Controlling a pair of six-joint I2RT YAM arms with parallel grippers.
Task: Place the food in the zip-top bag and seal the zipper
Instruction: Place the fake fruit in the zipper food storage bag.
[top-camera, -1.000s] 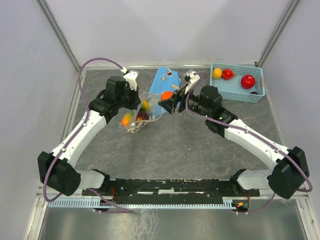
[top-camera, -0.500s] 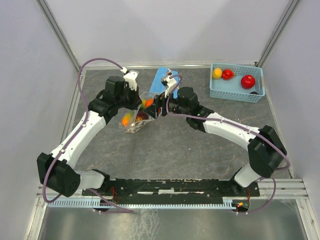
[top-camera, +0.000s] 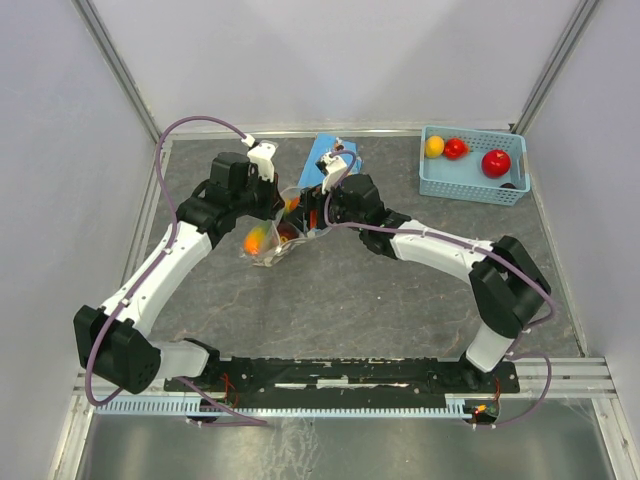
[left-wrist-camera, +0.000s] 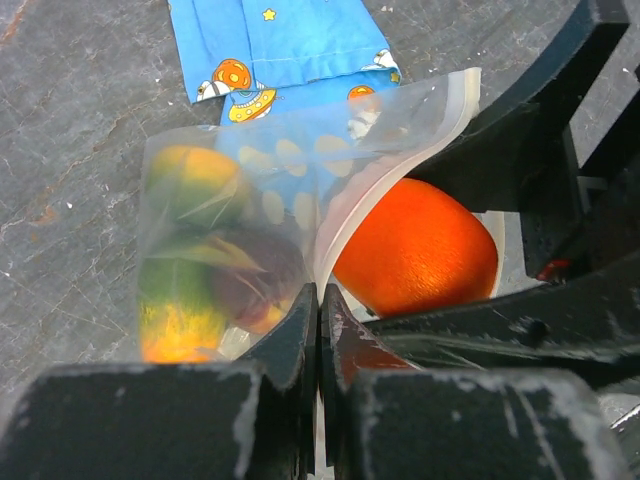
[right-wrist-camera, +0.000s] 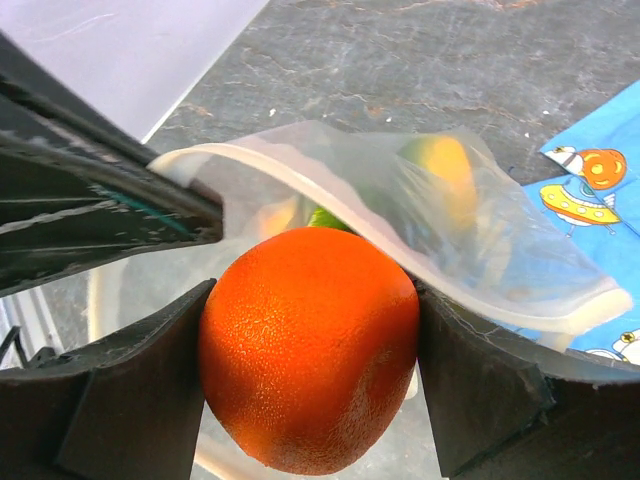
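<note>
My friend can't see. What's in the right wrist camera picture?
The right end effector grips an orange toy fruit at the open mouth of the clear zip-top bag, whose rim the left end effector pinches. Through the plastic other fruits show, and a blue printed wrapper lies on the table behind.

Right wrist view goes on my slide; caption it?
Right gripper holds an orange at the open bag, left gripper pinching its rim.

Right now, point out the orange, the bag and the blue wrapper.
orange (right-wrist-camera: 310, 345): right wrist view, middle of its skin.
bag (left-wrist-camera: 250, 200): left wrist view, dotted side wall.
wrapper (left-wrist-camera: 290, 40): left wrist view, plain blue part.
</note>
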